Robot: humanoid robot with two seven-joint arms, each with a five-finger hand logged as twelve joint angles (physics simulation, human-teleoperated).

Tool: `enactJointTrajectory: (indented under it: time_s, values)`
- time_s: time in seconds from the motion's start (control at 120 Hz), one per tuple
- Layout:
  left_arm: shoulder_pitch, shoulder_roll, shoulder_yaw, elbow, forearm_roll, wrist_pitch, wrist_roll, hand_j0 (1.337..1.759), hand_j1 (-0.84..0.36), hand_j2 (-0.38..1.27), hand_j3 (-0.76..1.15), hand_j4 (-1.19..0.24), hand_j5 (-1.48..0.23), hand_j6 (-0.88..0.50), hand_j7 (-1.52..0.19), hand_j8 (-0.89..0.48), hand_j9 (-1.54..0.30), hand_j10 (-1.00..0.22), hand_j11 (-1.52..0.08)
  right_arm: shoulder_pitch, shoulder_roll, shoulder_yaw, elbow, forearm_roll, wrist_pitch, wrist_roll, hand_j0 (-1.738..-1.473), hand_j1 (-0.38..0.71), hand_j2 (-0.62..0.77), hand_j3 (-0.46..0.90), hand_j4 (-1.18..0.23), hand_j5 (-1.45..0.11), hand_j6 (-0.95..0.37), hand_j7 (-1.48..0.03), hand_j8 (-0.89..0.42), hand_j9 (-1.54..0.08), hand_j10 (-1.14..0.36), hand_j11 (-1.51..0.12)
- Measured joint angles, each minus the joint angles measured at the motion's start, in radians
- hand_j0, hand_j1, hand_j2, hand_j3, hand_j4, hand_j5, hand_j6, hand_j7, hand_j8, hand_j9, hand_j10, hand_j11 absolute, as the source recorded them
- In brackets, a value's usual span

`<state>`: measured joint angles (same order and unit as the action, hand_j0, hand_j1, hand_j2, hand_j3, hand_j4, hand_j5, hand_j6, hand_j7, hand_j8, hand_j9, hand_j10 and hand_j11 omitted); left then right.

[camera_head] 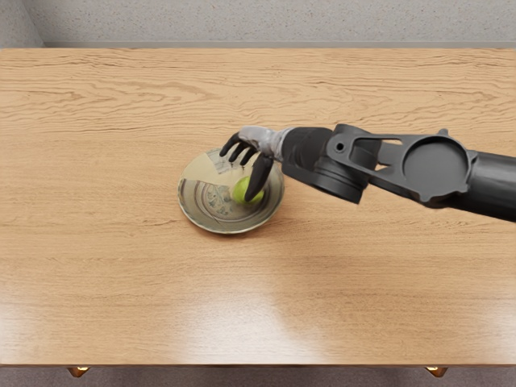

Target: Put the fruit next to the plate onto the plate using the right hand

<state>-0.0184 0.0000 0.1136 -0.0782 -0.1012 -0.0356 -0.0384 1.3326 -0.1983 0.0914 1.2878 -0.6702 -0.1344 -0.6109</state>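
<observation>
A small yellow-green fruit [243,192] lies inside the round metallic plate [196,211], toward its right side. My right hand [245,164] hovers over the plate's upper right part, its arm coming in from the right edge. The fingers [231,146] are spread apart and point down-left. The dark thumb reaches down along the fruit's right side and hides part of it. The hand does not close around the fruit. The left arm is out of view.
The plate sits near the middle of a broad wooden table [121,266]. The table's far edge meets a grey wall at the top. The right forearm [419,165] spans the table's right half.
</observation>
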Motion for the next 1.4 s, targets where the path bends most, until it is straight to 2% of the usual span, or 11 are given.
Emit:
enactJointTrajectory:
  time_s: [0.117, 0.267, 0.375, 0.442, 0.558, 0.683, 0.842, 0.958, 1.15, 1.4]
  values:
    - [0.000, 0.000, 0.000, 0.000, 0.000, 0.000, 0.000, 1.658, 0.07, 0.05, 0.00, -0.23, -0.30, -0.23, -0.30, -0.23, -0.30, -0.23, -0.30, 0.019, -0.021, 0.033, 0.006, 0.012, 0.016, 0.000, -1.658, -0.10, -0.03, 0.00, -0.22, -0.28, -0.21, -0.28, -0.21, -0.28, -0.22, -0.28]
    - [0.000, 0.000, 0.000, 0.000, 0.000, 0.000, 0.000, 1.658, 0.07, 0.05, 0.00, -0.23, -0.30, -0.23, -0.30, -0.23, -0.30, -0.23, -0.30, -0.011, -0.069, 0.197, 0.026, 0.082, 0.164, 0.000, -1.658, -0.20, -0.02, 0.00, -0.13, -0.17, -0.13, -0.16, -0.12, -0.17, -0.13, -0.17]
    - [0.000, 0.000, 0.000, 0.000, 0.000, 0.000, 0.000, 1.658, 0.07, 0.05, 0.00, -0.23, -0.30, -0.23, -0.30, -0.23, -0.30, -0.23, -0.30, -0.152, -0.086, 0.437, 0.036, 0.122, 0.344, 0.000, -1.658, -0.24, -0.02, 0.00, -0.09, -0.12, -0.09, -0.12, -0.09, -0.12, -0.09, -0.12]
    - [0.000, 0.000, 0.000, 0.000, 0.000, 0.000, 0.000, 1.658, 0.07, 0.05, 0.00, -0.23, -0.30, -0.23, -0.30, -0.23, -0.30, -0.23, -0.30, -0.245, -0.103, 0.577, 0.039, 0.202, 0.462, 0.000, -1.658, -0.26, -0.01, 0.00, -0.08, -0.10, -0.08, -0.10, -0.08, -0.10, -0.08, -0.10]
    - [0.000, 0.000, 0.000, 0.000, 0.000, 0.000, 0.000, 1.658, 0.07, 0.05, 0.00, -0.23, -0.30, -0.23, -0.30, -0.23, -0.30, -0.23, -0.30, -0.369, -0.177, 0.724, 0.040, 0.394, 0.634, 0.000, -1.658, -0.28, -0.01, 0.00, -0.06, -0.08, -0.06, -0.08, -0.06, -0.08, -0.06, -0.08]
    - [0.000, 0.000, 0.000, 0.000, 0.000, 0.000, 0.000, 1.658, 0.07, 0.05, 0.00, -0.23, -0.30, -0.23, -0.30, -0.23, -0.30, -0.23, -0.30, -0.505, -0.281, 0.842, 0.040, 0.555, 0.712, 0.000, -1.658, -0.29, -0.01, 0.00, -0.05, -0.07, -0.05, -0.07, -0.05, -0.07, -0.05, -0.07]
    - [0.000, 0.000, 0.000, 0.000, 0.000, 0.000, 0.000, 1.658, 0.07, 0.05, 0.00, -0.23, -0.30, -0.23, -0.30, -0.23, -0.30, -0.23, -0.30, -0.645, -0.428, 0.895, 0.040, 0.755, 0.738, 0.000, -1.658, -0.30, -0.01, 0.00, -0.04, -0.06, -0.04, -0.06, -0.04, -0.06, -0.04, -0.06]
    - [0.000, 0.000, 0.000, 0.000, 0.000, 0.000, 0.000, 1.658, 0.07, 0.05, 0.00, -0.23, -0.30, -0.23, -0.30, -0.23, -0.30, -0.23, -0.30, -0.710, -0.515, 0.904, 0.035, 0.847, 0.743, 0.000, -1.658, -0.30, -0.01, 0.00, -0.04, -0.05, -0.04, -0.05, -0.04, -0.05, -0.04, -0.05]
    - [0.000, 0.000, 0.000, 0.000, 0.000, 0.000, 0.000, 1.658, 0.07, 0.05, 0.00, -0.23, -0.30, -0.23, -0.30, -0.23, -0.30, -0.23, -0.30, -0.754, -0.625, 0.896, 0.031, 0.935, 0.745, 0.000, -1.658, -0.30, -0.01, 0.00, -0.04, -0.05, -0.04, -0.05, -0.04, -0.05, -0.04, -0.05]
    - [0.000, 0.000, 0.000, 0.000, 0.000, 0.000, 0.000, 1.658, 0.07, 0.05, 0.00, -0.23, -0.30, -0.23, -0.30, -0.23, -0.30, -0.23, -0.30, -0.776, -0.662, 0.890, 0.035, 0.952, 0.746, 0.000, -1.658, -0.30, -0.01, 0.00, -0.04, -0.05, -0.04, -0.05, -0.04, -0.05, -0.04, -0.05]
